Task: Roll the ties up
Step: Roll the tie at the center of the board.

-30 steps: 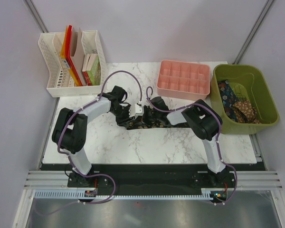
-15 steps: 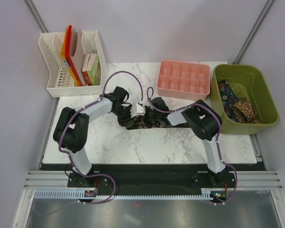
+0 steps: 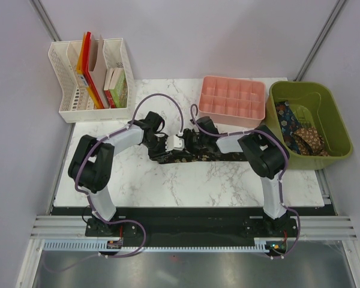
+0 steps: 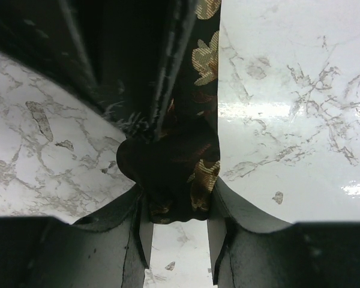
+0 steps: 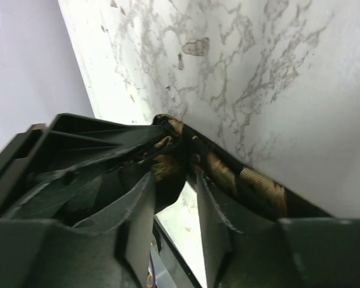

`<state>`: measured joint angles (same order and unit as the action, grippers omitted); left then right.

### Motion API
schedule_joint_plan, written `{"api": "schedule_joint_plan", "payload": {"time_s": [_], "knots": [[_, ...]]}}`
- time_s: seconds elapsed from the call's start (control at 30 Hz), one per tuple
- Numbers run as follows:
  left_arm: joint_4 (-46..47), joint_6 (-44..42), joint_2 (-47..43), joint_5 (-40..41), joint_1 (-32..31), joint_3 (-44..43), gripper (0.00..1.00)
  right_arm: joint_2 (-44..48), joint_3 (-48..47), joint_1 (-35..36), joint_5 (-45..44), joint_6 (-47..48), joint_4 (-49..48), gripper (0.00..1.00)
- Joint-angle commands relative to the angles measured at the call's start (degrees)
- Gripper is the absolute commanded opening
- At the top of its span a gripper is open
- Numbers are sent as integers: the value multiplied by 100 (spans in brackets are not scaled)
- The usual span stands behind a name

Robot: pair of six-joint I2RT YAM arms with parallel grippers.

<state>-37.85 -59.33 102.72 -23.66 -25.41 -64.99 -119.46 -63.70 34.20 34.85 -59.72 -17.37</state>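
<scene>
1. Right gripper (image 5: 175, 177) has shifted slightly right since a second ago. Its forearm is now stretched out low along the tie (image 3: 183, 158), and the gap to the left gripper (image 4: 177, 192) has widened slightly.
2. Right gripper: jaws partly open and opening, with a gap between them. A fold of the tie's dark fabric with gold-brown flowers lies by the tips but is not pinched there.
3. Left gripper: jaws partly closed on a bunched, folded end of the same tie. The wad is wedged between both fingers (image 4: 228, 240), and the rest of the tie runs away from the tips, flat on the marble.
4. Tie: lies left to right across the middle of the worktop (image 3: 186, 186), roughly parallel to the near edge and somewhat closer to the near edge. Both grippers are on its left half. The right half lies partly under the right forearm.
5. Pink tray (image 3: 232, 98): sits at the far edge, right of centre, with many compartments.
6. Green bin (image 3: 315, 99): stands past the right edge by the far right corner. The bundled ties (image 3: 303, 137) are heaped inside it, patterned in blue and gold-brown.
7. White file rack (image 3: 63, 78): stands off the far left corner with books (image 3: 93, 66) upright in it.
</scene>
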Motion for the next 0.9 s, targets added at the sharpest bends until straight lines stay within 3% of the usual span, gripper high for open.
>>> {"api": "schedule_joint_plan", "payload": {"time_s": [0.0, 0.27, 0.53, 0.73, 0.83, 0.87], "knots": [[-784, -483, 433, 555, -26, 93, 12, 502, -169, -71, 250, 277, 172, 45], [-1146, -791, 521, 529, 1, -206, 11, 485, 130, -45, 329, -189, -504, 57], [-1208, -852, 679, 441, 1, -453, 16, 230, 174, 175, 215, -443, -925, 57], [-1208, -843, 680, 415, 1, -506, 21, 134, 156, 219, 145, -295, -603, 46], [-1208, -808, 662, 406, 1, -497, 24, 116, 148, 184, 40, -49, -278, 31], [-1208, -817, 636, 397, 1, -497, 24, 116, 139, 184, 31, 39, -207, 21]]}}
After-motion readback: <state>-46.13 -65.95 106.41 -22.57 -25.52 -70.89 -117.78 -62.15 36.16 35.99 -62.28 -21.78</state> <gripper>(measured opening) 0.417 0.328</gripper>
